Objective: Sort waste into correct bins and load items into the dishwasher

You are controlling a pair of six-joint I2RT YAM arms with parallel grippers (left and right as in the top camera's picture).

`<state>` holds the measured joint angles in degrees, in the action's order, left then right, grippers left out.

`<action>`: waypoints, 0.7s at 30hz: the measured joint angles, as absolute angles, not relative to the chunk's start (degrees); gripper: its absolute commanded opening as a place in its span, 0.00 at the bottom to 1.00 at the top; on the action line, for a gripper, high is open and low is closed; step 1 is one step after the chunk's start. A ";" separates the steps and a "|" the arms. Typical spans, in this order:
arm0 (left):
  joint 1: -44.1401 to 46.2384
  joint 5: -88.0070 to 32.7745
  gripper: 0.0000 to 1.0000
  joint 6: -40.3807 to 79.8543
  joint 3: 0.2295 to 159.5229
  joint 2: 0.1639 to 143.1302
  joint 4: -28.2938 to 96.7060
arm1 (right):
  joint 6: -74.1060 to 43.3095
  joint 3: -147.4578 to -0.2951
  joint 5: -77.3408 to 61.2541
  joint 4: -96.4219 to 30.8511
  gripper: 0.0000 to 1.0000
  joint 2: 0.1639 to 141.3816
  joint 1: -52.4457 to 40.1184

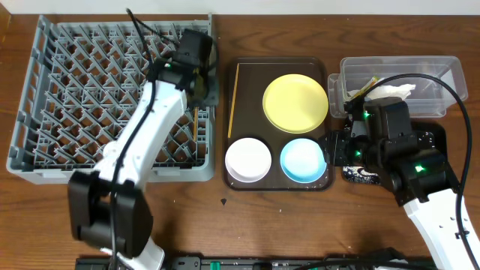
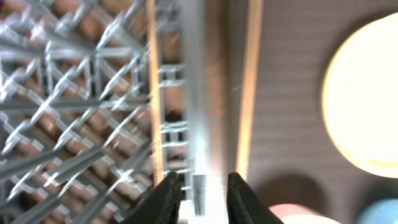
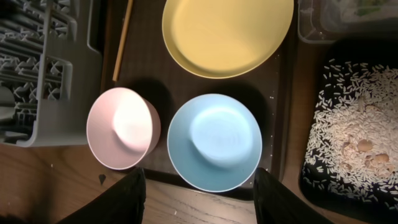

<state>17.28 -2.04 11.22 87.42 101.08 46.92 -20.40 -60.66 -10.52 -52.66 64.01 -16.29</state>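
The grey dish rack (image 1: 90,97) fills the left. My left gripper (image 1: 201,84) hovers over its right edge, open and empty, fingers (image 2: 202,196) straddling the rack wall (image 2: 193,93). One chopstick (image 2: 152,93) lies inside the rack's right side. The other chopstick (image 1: 233,97) lies on the brown tray. The yellow plate (image 1: 295,103), white bowl (image 1: 248,159) and light blue bowl (image 1: 303,160) sit on that tray. My right gripper (image 3: 199,199) is partly open above the blue bowl (image 3: 214,140). The clear tub (image 1: 435,75) holds the napkin (image 1: 391,91) and wrapper (image 1: 355,94). The black tray (image 3: 354,130) holds rice scraps. The cup is out of view.
The dark brown serving tray (image 1: 276,66) lies between the rack and the bins. My right arm covers much of the black tray in the overhead view. Bare wooden table (image 1: 300,225) runs along the front. A small dark crumb (image 1: 223,201) lies before the serving tray.
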 measured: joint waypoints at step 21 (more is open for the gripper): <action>27.20 6.63 0.51 8.29 87.77 120.42 30.55 | -20.40 -60.66 -10.57 -52.66 0.55 64.01 -16.29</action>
